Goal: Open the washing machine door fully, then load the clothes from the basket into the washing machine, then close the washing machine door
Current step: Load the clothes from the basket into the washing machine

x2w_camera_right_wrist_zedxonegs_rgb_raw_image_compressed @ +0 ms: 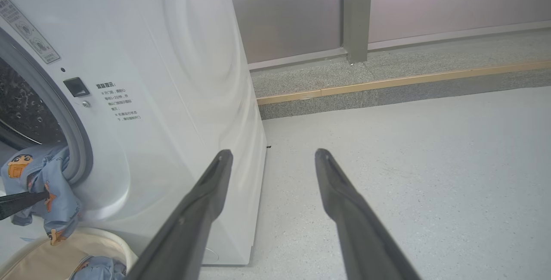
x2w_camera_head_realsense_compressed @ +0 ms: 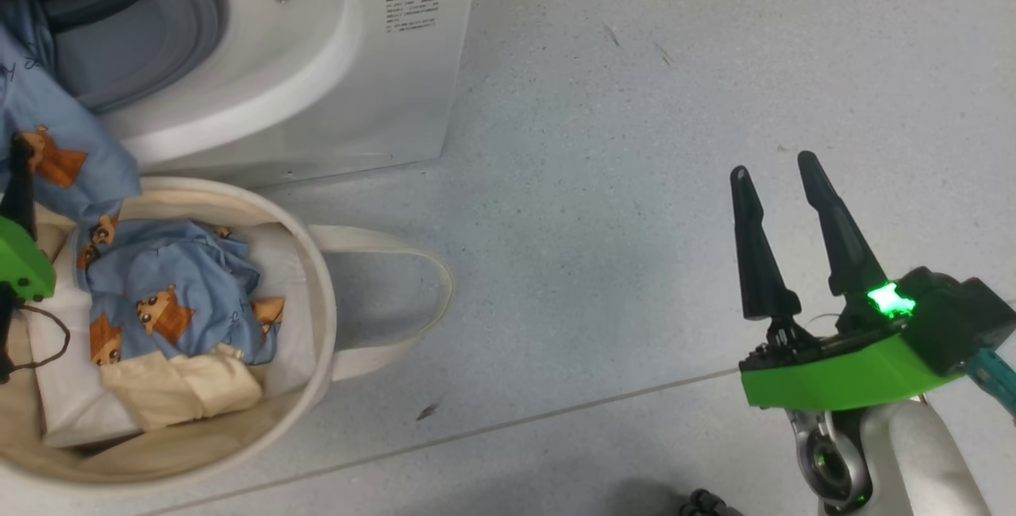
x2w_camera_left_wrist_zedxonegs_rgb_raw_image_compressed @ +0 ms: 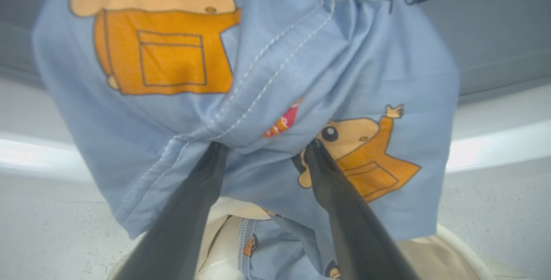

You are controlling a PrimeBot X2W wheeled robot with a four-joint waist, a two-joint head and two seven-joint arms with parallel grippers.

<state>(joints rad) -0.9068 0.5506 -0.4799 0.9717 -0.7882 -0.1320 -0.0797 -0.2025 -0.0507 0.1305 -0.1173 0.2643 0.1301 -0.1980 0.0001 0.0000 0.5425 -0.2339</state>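
The washing machine (x2w_camera_head_realsense_compressed: 317, 63) stands at the upper left, its grey-ringed opening uncovered; the washing machine door is out of view. A light blue cartoon-boy-print cloth (x2w_camera_head_realsense_compressed: 48, 127) hangs from the opening's lower lip down toward the basket (x2w_camera_head_realsense_compressed: 317, 302). My left gripper (x2w_camera_left_wrist_zedxonegs_rgb_raw_image_compressed: 267, 144) is closing, its spread fingertips pressed against this hanging cloth (x2w_camera_left_wrist_zedxonegs_rgb_raw_image_compressed: 258, 77). More blue clothes (x2w_camera_head_realsense_compressed: 175, 286) and a cream cloth (x2w_camera_head_realsense_compressed: 182, 389) lie in the basket. My right gripper (x2w_camera_head_realsense_compressed: 774, 167) hovers open over bare floor far to the right, holding nothing.
A white pad (x2w_camera_head_realsense_compressed: 71, 397) lines the basket under the clothes, and a looped handle (x2w_camera_head_realsense_compressed: 432, 294) sticks out on its right. In the right wrist view the machine's side (x2w_camera_right_wrist_zedxonegs_rgb_raw_image_compressed: 206, 99) is close on the left, with a raised kerb (x2w_camera_right_wrist_zedxonegs_rgb_raw_image_compressed: 387, 86) and a wall behind.
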